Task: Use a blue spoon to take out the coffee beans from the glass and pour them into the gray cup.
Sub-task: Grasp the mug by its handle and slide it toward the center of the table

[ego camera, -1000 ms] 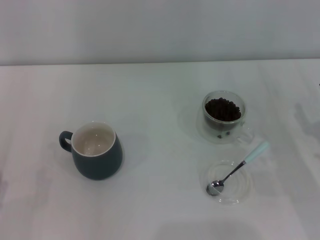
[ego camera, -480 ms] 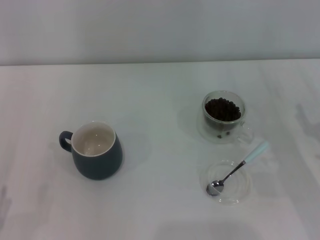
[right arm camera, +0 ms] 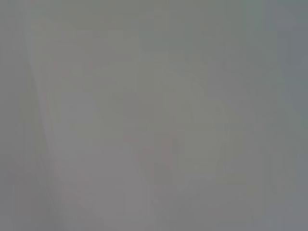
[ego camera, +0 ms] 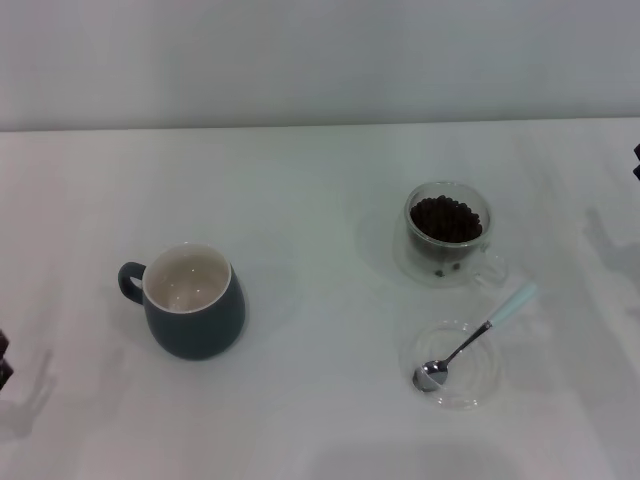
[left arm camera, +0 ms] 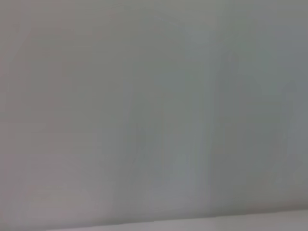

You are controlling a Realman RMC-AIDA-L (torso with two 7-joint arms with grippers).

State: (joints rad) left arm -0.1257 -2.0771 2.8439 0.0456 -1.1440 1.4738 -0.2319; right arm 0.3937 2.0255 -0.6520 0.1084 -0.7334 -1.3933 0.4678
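Left claw (ego camera: pixel 3 358): a dark sliver at the head view's left edge, low over the desk (ego camera: pixel 320 200); its opening cannot be told; gray cup (ego camera: pixel 192 301): upright, left of centre, handle pointing left; glass (ego camera: pixel 448 232): right of centre, holding coffee beans (ego camera: pixel 445 218); blue spoon (ego camera: pixel 476 336): bowl resting in a clear saucer (ego camera: pixel 453 364) just in front of the glass, handle projecting over the rim; right claw (ego camera: pixel 636 160): a dark sliver at the right edge, opening cannot be told.

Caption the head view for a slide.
Start of scooping: bean-filled glass, blue spoon on a clear saucer, empty gray cup, both grippers barely at the edges.
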